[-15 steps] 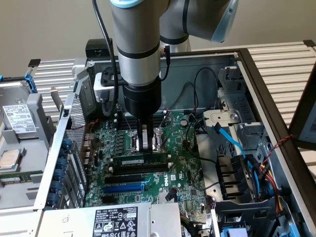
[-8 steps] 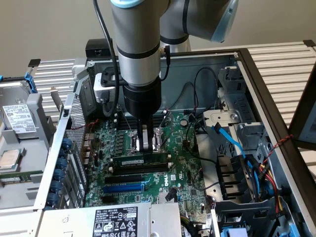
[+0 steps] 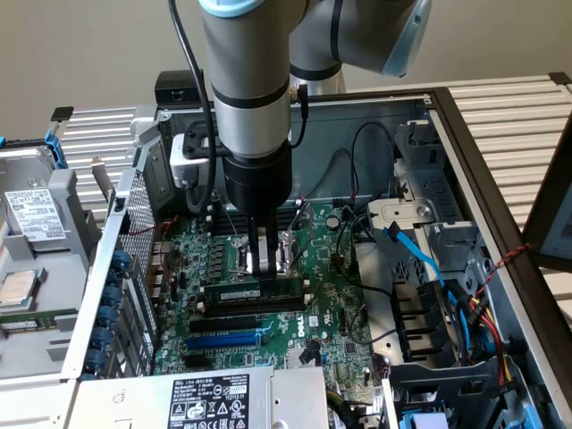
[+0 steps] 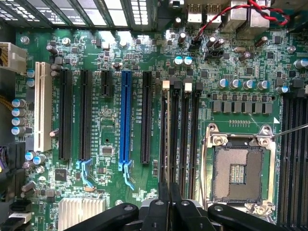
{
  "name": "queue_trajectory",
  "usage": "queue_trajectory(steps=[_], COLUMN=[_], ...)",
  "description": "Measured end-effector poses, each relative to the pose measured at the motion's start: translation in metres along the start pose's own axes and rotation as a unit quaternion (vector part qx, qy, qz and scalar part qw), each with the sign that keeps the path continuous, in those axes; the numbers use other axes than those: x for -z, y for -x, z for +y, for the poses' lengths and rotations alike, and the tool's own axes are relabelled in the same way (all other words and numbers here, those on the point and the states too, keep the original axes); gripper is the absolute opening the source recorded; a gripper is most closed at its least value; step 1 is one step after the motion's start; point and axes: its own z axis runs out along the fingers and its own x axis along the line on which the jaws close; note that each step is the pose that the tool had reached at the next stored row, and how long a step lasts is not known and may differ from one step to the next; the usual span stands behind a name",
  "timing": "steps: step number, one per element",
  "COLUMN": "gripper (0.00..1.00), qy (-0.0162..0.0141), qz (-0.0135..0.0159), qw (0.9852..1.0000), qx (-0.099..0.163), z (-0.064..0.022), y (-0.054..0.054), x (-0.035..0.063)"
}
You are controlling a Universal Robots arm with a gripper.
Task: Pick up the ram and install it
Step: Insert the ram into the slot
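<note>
The ram (image 3: 241, 293), a thin green stick with a small white label, stands on edge along a black memory slot of the motherboard (image 3: 340, 313) inside the open computer case. My gripper (image 3: 263, 266) comes straight down onto its upper edge near the middle, fingers shut on it. In the wrist view the ram (image 4: 166, 134) shows edge-on as a narrow line in the memory slot closest to the expansion slots, running up from between my gripper (image 4: 169, 202) fingers. Three more black memory slots (image 4: 185, 134) lie beside it.
A blue expansion slot (image 3: 223, 340) (image 4: 126, 115) and black ones lie parallel to the ram. The open processor socket (image 4: 238, 168) sits on the other side of the memory slots. Blue and black cables (image 3: 429, 268) and drive bays crowd the exterior view's right; a power supply (image 3: 206, 398) is in front.
</note>
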Motion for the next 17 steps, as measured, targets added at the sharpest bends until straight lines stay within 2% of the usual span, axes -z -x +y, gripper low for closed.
queue_trajectory(steps=[17], gripper=[0.12], qy=[0.0001], qz=[0.0], qw=[1.0], qx=[0.0], z=[0.0002], y=[0.0], x=[-0.001])
